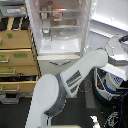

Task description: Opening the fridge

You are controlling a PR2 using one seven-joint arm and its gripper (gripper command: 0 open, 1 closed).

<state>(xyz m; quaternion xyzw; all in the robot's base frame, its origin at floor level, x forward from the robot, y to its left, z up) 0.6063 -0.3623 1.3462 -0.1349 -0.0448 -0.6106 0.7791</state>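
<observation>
**A:** Where did the fridge (62, 30) stand at that point?

**B:** At the top middle of the exterior view, with its upper compartment exposed: lit shelves (60, 17) with a few items on them, too blurred to name. The door (107, 17) appeared swung out toward the exterior view's right, and a lower drawer (56, 63) sat shut beneath. So I judged the opening largely done.

**A:** And the gripper?

**B:** I could not tell. The arm (70, 80) ran from the bottom of the frame up toward the right edge, and its end was lost among blurred hardware there. Spread or pressed together, nothing showed it.

**A:** What could have gone wrong?

**B:** The arm lay close across the fridge's front; a careless swing might have knocked the drawer or the tan cabinet (17, 60) on the exterior view's left. If released, the door might also have drifted back.
</observation>
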